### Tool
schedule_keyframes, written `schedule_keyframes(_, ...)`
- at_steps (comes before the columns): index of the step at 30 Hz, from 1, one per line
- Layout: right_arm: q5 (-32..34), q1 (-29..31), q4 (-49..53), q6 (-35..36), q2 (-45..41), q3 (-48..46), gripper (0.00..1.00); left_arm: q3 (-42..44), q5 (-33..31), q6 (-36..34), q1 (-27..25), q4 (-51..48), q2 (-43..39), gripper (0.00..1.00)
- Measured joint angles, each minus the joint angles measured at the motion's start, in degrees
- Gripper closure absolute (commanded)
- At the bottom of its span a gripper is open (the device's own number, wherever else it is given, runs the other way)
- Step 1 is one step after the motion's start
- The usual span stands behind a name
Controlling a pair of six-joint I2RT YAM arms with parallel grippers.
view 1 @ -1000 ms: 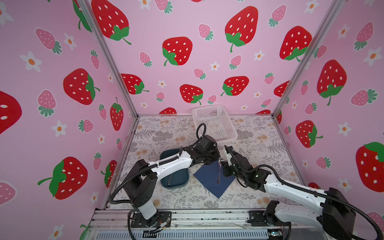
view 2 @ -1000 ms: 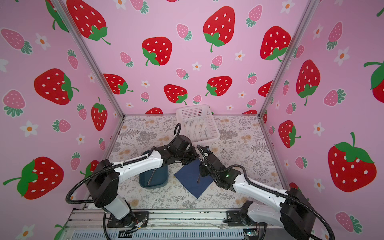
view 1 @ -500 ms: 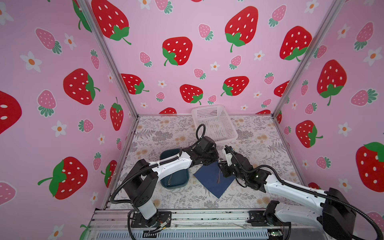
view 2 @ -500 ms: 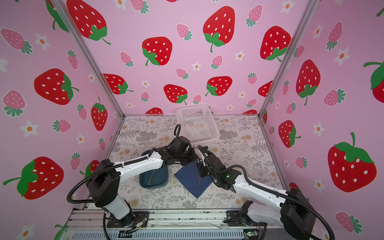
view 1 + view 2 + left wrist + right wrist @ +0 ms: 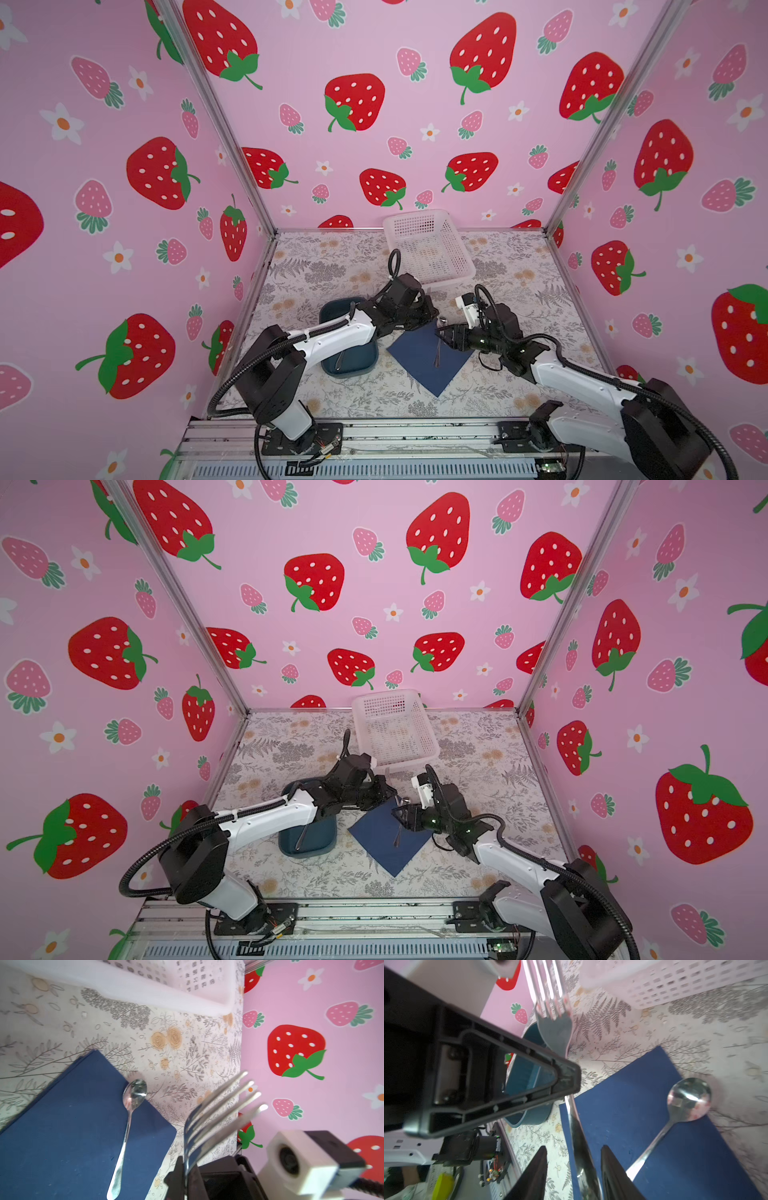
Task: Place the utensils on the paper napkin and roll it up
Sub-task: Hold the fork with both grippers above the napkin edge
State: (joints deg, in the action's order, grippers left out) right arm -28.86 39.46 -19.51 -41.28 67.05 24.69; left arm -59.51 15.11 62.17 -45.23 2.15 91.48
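Note:
The navy paper napkin lies flat on the flowered table. A silver spoon rests on it, its bowl over the far edge. My left gripper is shut on the fork just below its tines, holding it above the napkin's far corner. My right gripper is open, and the fork's handle runs between its fingers without being clamped. Another slim utensil lies in the teal tray.
A white perforated basket stands at the back, just beyond both grippers. The teal tray sits close to the napkin's left side, under my left arm. Pink strawberry walls close in three sides.
My right gripper's jaws have opened around the fork handle they were shut on. The left gripper stays clamped on the fork, and its arm has barely shifted, while the right gripper has clearly turned.

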Motion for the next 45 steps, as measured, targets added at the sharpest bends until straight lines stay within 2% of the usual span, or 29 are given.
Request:
schedule_keyframes(5,-3.4,-0.2,-2.2,-0.7,2.0,0.0,0.73,0.0,2.2,0.0,0.2,1.6,0.0,1.0)
schedule_keyframes(13,-3.4,-0.3,-2.4,-0.5,0.5,0.0,0.72,0.0,3.7,0.0,0.9,2.0,0.0,1.0)
schedule_keyframes(18,-1.4,-0.3,-1.0,0.8,-1.0,0.3,0.86,0.0,4.5,0.0,1.1,2.0,-0.1,1.0)
schedule_keyframes(22,-1.2,-0.3,-0.1,1.2,-1.0,0.7,0.91,0.0,4.9,0.1,1.2,2.1,-0.1,1.0)
schedule_keyframes(38,-0.3,-0.3,0.8,1.2,-1.0,1.1,0.93,0.0,5.4,1.6,1.2,3.6,0.8,0.96)
schedule_keyframes(39,-0.1,-0.3,0.9,1.2,-1.0,1.1,0.93,0.0,5.4,1.7,1.2,3.7,0.9,0.91)
schedule_keyframes(45,-0.1,0.0,1.0,0.8,-1.0,1.1,0.93,0.0,5.4,2.4,1.0,4.0,1.4,0.9)
